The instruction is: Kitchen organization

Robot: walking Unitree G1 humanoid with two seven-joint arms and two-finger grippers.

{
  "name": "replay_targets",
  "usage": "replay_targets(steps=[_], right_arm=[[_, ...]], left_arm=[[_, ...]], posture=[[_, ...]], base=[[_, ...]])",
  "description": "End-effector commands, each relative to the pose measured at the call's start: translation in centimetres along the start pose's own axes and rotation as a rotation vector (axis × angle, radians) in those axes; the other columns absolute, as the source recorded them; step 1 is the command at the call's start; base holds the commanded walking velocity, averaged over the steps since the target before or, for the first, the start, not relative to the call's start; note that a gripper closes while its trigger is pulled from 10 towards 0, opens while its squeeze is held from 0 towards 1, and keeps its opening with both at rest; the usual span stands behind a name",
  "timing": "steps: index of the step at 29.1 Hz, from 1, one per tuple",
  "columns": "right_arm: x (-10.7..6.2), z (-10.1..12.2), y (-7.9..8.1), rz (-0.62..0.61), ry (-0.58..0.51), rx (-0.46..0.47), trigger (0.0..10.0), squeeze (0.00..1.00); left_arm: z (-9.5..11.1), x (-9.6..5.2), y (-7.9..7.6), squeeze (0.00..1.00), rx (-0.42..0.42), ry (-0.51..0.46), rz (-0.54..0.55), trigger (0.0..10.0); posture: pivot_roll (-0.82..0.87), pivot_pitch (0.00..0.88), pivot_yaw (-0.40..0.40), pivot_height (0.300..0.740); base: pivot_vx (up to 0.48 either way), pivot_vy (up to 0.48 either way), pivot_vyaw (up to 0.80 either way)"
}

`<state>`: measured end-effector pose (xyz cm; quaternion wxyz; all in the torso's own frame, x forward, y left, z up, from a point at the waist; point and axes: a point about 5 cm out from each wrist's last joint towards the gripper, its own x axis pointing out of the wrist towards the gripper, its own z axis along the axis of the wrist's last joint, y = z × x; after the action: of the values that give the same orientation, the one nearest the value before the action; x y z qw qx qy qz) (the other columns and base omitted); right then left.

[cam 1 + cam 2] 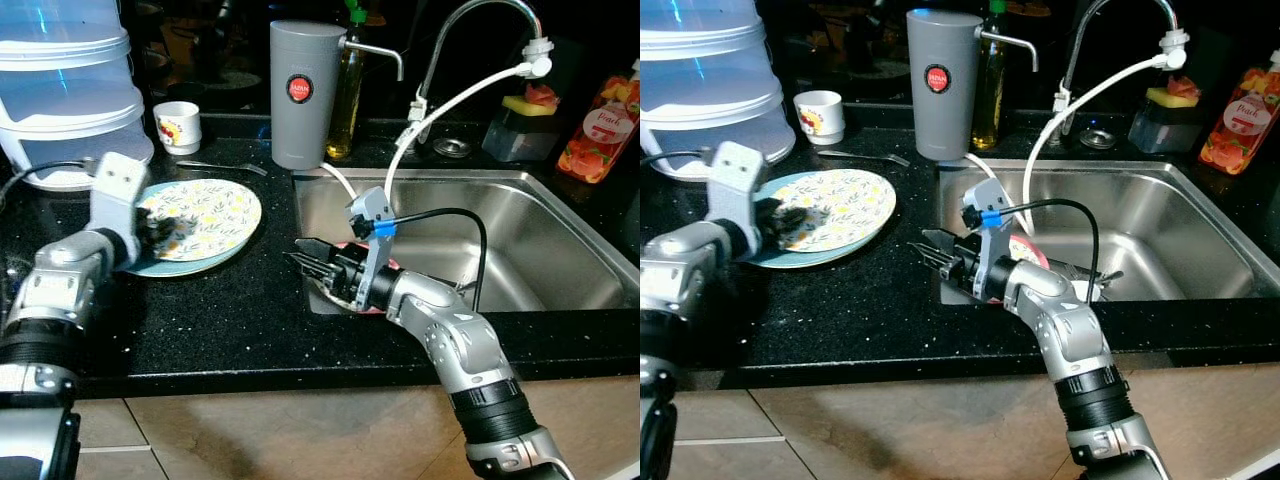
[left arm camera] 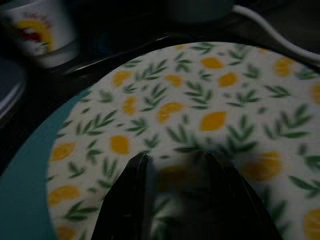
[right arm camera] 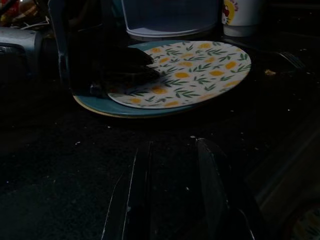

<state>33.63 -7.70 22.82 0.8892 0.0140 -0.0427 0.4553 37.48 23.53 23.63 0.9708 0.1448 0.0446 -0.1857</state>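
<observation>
On the black counter, a lemon-patterned plate (image 1: 205, 222) is under the open left gripper (image 1: 160, 232); it should be lifted level. The right gripper (image 1: 308, 260) is held parted, empty.

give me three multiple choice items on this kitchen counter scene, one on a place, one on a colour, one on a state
1. Where does the small white cup stand?
A. in the sink
B. on the counter behind the plate
C. on the plate

2. What colour is the tall canister?
A. grey
B. yellow
C. blue

3. Where is the left gripper?
A. over the sink
B. at the faucet
C. at the floral plate, fingers over its rim

Key: 1 B, it stands on the black counter beyond the plate. 2 A, grey body with a red badge. 3 C, the left wrist view shows the fingers over the plate.
</observation>
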Motion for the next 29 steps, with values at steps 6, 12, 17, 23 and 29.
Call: replay_targets(steps=[6,12,17,23,29], right_arm=[[1.0,0.0,0.0,-0.049,-0.016,0.039,10.0,0.00],[2.5,0.4,-0.1,-0.097,-0.040,0.095,10.0,0.00],[3.8,0.6,-0.4,-0.134,-0.069,0.155,10.0,0.23],[4.8,0.6,0.0,-0.127,-0.070,0.184,10.0,1.00],[6.0,0.7,0.3,-0.135,-0.068,0.188,10.0,0.41]], left_arm=[[-3.1,0.4,-3.0,0.00,-0.055,0.081,-0.144,10.0],[-3.6,0.3,-3.7,0.00,-0.061,0.092,-0.185,10.0],[-4.1,0.0,-4.8,0.00,-0.073,0.098,-0.258,10.0],[-4.1,-0.5,-5.9,0.00,-0.091,0.082,-0.349,10.0],[-3.1,-1.8,-7.6,0.00,-0.168,0.015,-0.535,10.0]], posture=[[0.12,0.094,-0.026,0.740],[0.12,0.091,-0.024,0.740],[0.12,0.087,-0.024,0.740],[0.12,0.093,-0.026,0.740],[0.12,0.102,-0.030,0.740]], base=[[0.000,0.000,0.00],[0.000,0.000,0.00],[0.000,0.000,0.00],[0.000,0.000,0.00],[0.000,0.000,0.00]])
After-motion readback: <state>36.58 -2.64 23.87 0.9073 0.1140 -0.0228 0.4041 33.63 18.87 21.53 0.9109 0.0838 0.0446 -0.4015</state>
